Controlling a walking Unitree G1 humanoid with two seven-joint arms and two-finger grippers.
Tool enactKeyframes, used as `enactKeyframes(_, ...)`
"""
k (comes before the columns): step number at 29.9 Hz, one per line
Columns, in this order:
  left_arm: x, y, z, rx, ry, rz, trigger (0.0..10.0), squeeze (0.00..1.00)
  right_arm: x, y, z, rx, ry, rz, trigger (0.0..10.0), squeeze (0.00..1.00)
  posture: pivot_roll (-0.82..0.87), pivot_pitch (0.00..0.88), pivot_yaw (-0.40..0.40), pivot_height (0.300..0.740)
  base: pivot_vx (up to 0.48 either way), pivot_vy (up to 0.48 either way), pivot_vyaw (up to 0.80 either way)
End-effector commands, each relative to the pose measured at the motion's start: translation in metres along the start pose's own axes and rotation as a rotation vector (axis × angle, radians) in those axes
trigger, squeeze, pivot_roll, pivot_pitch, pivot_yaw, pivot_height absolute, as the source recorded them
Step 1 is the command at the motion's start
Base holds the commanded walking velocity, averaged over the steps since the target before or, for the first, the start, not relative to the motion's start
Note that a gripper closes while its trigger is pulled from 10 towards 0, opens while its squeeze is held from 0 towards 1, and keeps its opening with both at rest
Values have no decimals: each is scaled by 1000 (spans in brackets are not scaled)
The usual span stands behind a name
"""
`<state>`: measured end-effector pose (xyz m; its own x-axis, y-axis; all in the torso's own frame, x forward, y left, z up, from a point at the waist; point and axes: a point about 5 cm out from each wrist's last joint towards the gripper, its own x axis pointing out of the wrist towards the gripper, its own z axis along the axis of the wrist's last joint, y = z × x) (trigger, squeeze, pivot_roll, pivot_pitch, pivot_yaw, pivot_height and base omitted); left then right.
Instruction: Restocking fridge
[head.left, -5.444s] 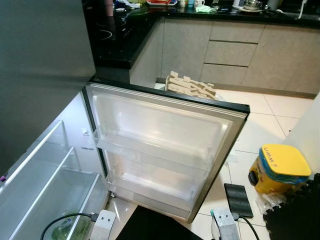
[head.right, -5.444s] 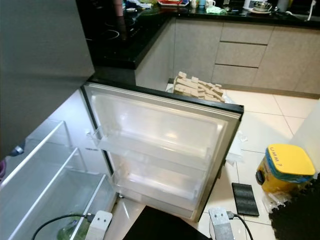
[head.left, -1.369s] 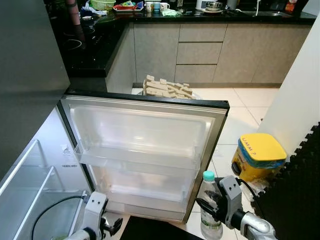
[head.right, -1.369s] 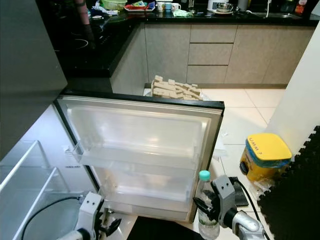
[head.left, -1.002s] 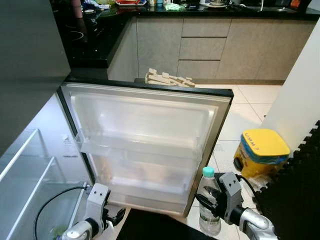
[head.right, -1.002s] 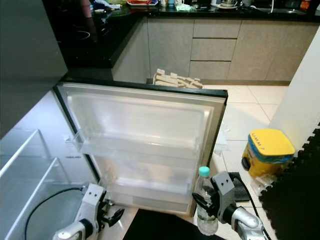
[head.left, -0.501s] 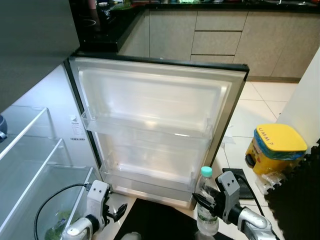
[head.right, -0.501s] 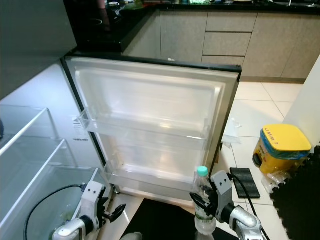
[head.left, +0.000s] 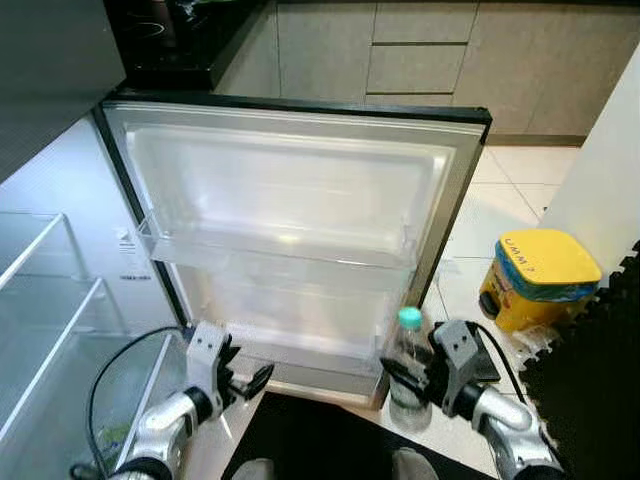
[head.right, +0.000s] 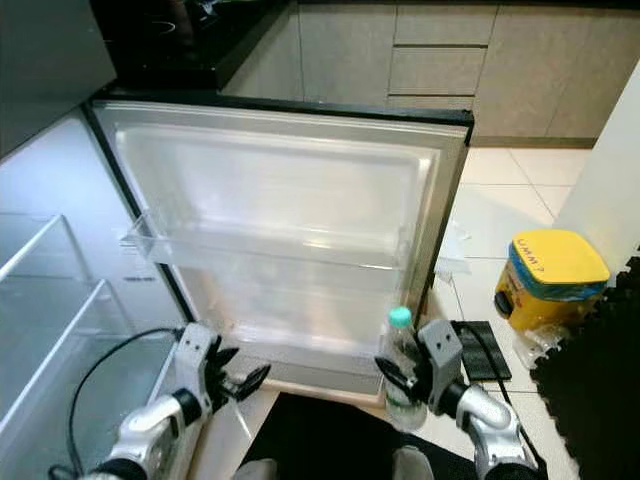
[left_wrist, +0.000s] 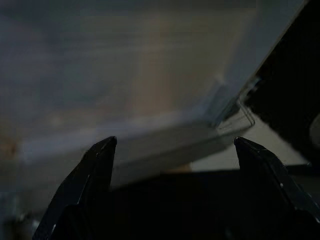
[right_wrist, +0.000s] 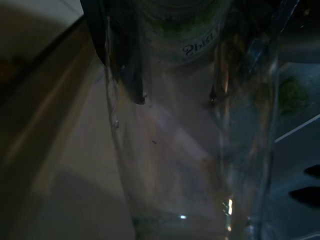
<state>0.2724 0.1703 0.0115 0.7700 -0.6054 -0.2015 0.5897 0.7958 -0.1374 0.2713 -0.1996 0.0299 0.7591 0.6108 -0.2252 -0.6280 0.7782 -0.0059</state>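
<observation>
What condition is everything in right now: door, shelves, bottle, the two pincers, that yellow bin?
Fridge door: swung wide open.
Door shelves: empty.
Water bottle: upright, green cap on, held.
Right pincer: shut on the water bottle.
Left pincer: open, empty.
Yellow bin: lid closed.

Head cameras look down on the open fridge door (head.left: 290, 210) (shared); wrist cameras sit close.
</observation>
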Motion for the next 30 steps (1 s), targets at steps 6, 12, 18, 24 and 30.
enactKeyframes(6,3,-6,3,1,-38,-63,10000,0,3,6,2,-20,-13,26,10000,0,78,0,4,559,0,0,0)
enactKeyframes(12,3,-8,5,-6,-48,-97,10000,0,8,9,9,-26,-50,53,10000,0,77,0,5,546,0,0,0)
enactKeyframes(18,4,-10,8,-17,-67,-152,10000,0,17,18,27,-86,-115,132,10000,0,73,0,5,546,0,0,0)
enactKeyframes(24,6,-13,10,-30,-82,-199,10000,0,28,30,44,-120,-182,193,10000,0,72,0,4,546,0,0,0)
enactKeyframes(30,6,-16,10,-47,-92,-236,10000,0,39,39,58,-158,-229,215,10000,0,72,0,6,546,0,0,0)
